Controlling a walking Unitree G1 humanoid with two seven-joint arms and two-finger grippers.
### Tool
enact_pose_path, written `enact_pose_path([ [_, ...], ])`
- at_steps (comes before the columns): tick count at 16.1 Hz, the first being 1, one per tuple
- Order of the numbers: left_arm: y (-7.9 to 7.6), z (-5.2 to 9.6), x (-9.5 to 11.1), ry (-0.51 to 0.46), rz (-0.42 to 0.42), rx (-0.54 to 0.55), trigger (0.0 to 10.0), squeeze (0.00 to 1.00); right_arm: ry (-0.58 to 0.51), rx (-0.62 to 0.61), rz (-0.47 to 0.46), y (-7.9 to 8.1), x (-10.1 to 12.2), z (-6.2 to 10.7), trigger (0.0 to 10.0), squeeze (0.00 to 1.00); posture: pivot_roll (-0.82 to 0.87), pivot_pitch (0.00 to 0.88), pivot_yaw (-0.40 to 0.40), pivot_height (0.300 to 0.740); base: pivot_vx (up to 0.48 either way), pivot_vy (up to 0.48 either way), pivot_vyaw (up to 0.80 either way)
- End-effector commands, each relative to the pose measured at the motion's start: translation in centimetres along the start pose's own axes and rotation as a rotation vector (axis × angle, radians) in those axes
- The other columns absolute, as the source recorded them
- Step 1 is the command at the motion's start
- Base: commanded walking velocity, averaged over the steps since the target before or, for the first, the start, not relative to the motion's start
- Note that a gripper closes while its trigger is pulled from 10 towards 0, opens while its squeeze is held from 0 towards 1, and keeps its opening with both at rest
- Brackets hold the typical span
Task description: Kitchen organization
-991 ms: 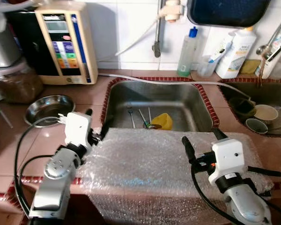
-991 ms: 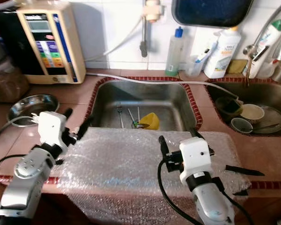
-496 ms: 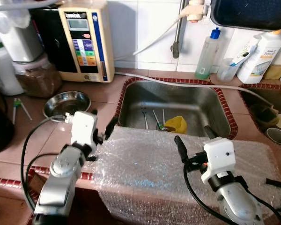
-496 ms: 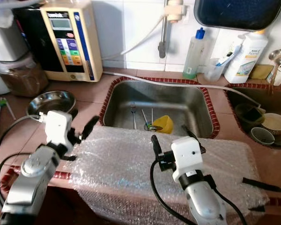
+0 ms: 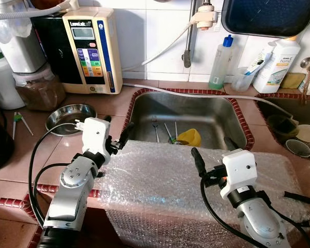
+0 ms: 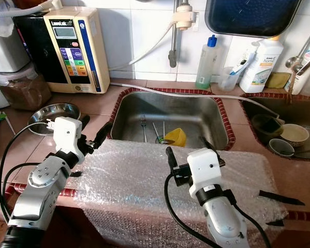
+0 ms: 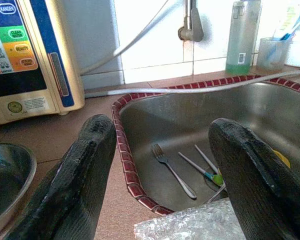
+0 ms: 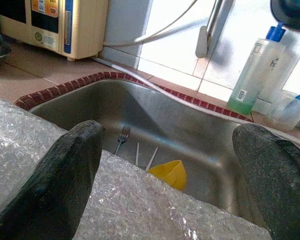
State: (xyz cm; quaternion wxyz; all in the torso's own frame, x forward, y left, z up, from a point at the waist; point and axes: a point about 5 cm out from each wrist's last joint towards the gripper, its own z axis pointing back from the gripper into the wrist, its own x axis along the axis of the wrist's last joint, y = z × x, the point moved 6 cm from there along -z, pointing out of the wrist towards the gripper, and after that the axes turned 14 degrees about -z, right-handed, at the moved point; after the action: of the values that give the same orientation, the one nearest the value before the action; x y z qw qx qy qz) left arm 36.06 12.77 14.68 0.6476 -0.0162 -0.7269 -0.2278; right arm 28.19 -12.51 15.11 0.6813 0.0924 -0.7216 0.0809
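Both end effectors hang over the table edge, above a sheet of bubble wrap (image 5: pixel 196 186) that covers the near part of the table and droops over its front. The left end effector (image 5: pixel 117 138) has its fingers spread wide and holds nothing; the wrap's corner lies just below and beside it, and the sink (image 5: pixel 188 116) opens directly ahead of it. The right end effector (image 6: pixel 187 145) is likewise spread and empty, hovering over the middle of the wrap, with the sink just beyond its fingertips.

Judging by the task, the likely step is reaching into the sink for its contents. A yellow cup (image 6: pixel 176 136) lies on its side ahead of the right end effector, touching two thin white utensils on the sink floor.

To do it well, lift clear of the wrap before going forward, since dragging fingers could pull the sheet into the sink. Come down onto the cup from above its rim, as it may roll. The thin cutlery lies flat on steel, so pinching it needs a steep, careful approach. A steel bowl (image 5: pixel 70 116) sits beside the left end effector, away from the sink.
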Motion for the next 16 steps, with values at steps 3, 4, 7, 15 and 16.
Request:
enact_pose_path([
  [3, -0.05, -0.27, 0.06, 0.003, 0.009, -0.019, 10.0, 0.00, -0.013, -0.009, 0.003, -0.16, 0.27, -0.13, 10.0, 0.00, 0.00, 0.000, 0.062, 0.740, 0.000, 0.000, 0.00],
  [4, -0.06, -0.30, 0.01, 0.005, 0.009, -0.020, 10.0, 0.00, -0.013, -0.010, 0.004, -0.22, 0.27, -0.12, 10.0, 0.00, 0.00, 0.000, 0.062, 0.740, 0.000, 0.274, 0.00],
  [7, -0.25, -0.30, -0.10, 0.010, 0.009, -0.026, 10.0, 0.00, -0.012, -0.012, 0.004, -0.30, 0.26, -0.08, 10.0, 0.00, 0.00, 0.000, 0.062, 0.740, 0.000, 0.370, 0.00],
  [15, -0.71, 0.08, 0.01, -0.004, -0.002, -0.045, 10.0, 0.00, -0.004, -0.013, 0.003, -0.33, 0.00, 0.02, 10.0, 0.00, 0.00, 0.000, 0.064, 0.740, 0.000, 0.293, 0.00],
  [16, -0.85, 0.17, -0.03, -0.003, 0.005, -0.047, 10.0, 0.00, -0.003, -0.014, 0.002, -0.32, -0.01, 0.03, 10.0, 0.00, 0.00, 0.000, 0.063, 0.740, 0.000, 0.000, 0.00],
])
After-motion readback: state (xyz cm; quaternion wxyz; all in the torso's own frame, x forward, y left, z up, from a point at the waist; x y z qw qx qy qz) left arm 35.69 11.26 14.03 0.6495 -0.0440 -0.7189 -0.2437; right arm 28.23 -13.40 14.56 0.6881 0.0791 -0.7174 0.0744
